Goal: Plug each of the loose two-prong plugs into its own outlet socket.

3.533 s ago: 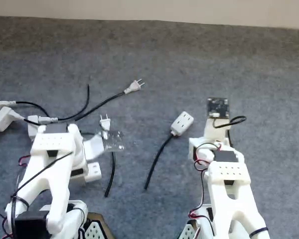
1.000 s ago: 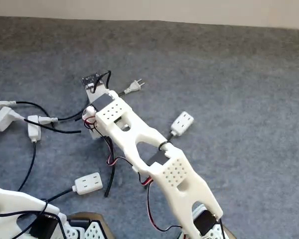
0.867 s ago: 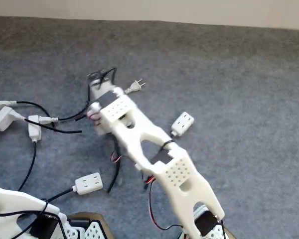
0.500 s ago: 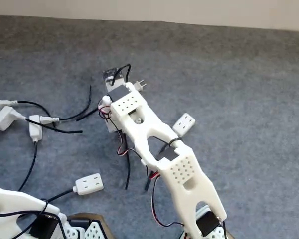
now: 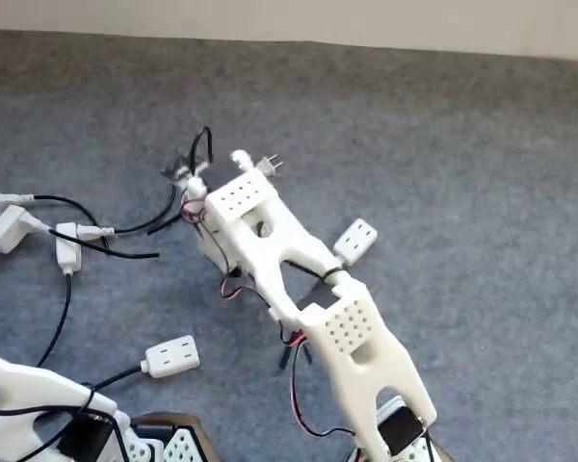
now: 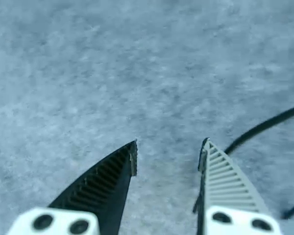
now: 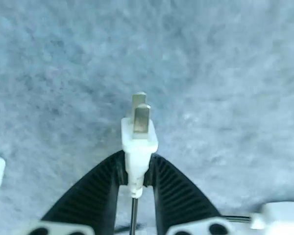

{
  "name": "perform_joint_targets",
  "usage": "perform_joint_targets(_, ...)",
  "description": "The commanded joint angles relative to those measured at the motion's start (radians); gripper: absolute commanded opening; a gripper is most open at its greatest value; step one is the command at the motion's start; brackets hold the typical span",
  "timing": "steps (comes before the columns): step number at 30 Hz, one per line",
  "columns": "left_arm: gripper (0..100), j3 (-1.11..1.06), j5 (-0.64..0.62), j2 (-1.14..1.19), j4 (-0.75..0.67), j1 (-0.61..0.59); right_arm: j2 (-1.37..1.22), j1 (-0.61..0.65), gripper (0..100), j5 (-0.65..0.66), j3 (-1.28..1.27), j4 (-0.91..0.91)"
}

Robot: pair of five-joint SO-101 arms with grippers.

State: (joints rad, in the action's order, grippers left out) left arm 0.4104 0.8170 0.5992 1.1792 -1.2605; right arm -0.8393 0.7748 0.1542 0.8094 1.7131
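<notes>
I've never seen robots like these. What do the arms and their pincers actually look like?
Both arms are blocky white plastic. The right arm has panels dotted with small holes, with thin red and black wires looping alongside. The left gripper has pointed, ribbed fingers, one black, one pale grey; the right gripper has black ribbed fingers.

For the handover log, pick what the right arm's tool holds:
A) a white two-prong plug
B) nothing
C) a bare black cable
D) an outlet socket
A: in the right wrist view, the right tool is clamped on the white plug, with its prongs pointing away.
</notes>
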Motion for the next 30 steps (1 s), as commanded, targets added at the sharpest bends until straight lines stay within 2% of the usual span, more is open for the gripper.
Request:
perform_joint_targets(1,21,0.059,-0.003,-0.071,0.118,0.088,0.217,-0.088,0.5,0.152,0.053,0.047)
perform_joint_targets(5,21,0.058,-0.003,-0.097,0.192,0.125,0.249,-0.101,0.5,0.345,-0.105,0.051)
perform_joint_targets(8,21,0.056,-0.003,-0.099,0.203,0.122,0.246,-0.079,0.5,0.427,-0.328,0.008)
perform_joint_targets(11,21,0.056,-0.003,-0.099,0.198,0.110,0.262,-0.016,0.5,0.428,-0.567,-0.147)
perform_joint_targets(14,21,0.054,-0.002,-0.099,0.198,0.101,0.371,0.031,0.5,0.359,-0.746,-0.305)
perform_joint_targets(18,21,0.054,-0.002,-0.099,0.196,0.087,0.667,0.036,0.5,0.344,-0.946,-0.429)
perform_joint_targets(21,21,0.054,-0.002,-0.097,0.196,0.088,0.866,0.039,0.5,0.344,-1.204,-0.607)
perform_joint_targets(26,21,0.051,-0.002,-0.097,0.204,0.104,0.941,0.041,0.6,0.287,-1.554,-0.935)
perform_joint_targets(30,21,0.051,-0.003,-0.097,0.204,0.102,0.949,0.062,4.9,0.282,-1.607,-0.951)
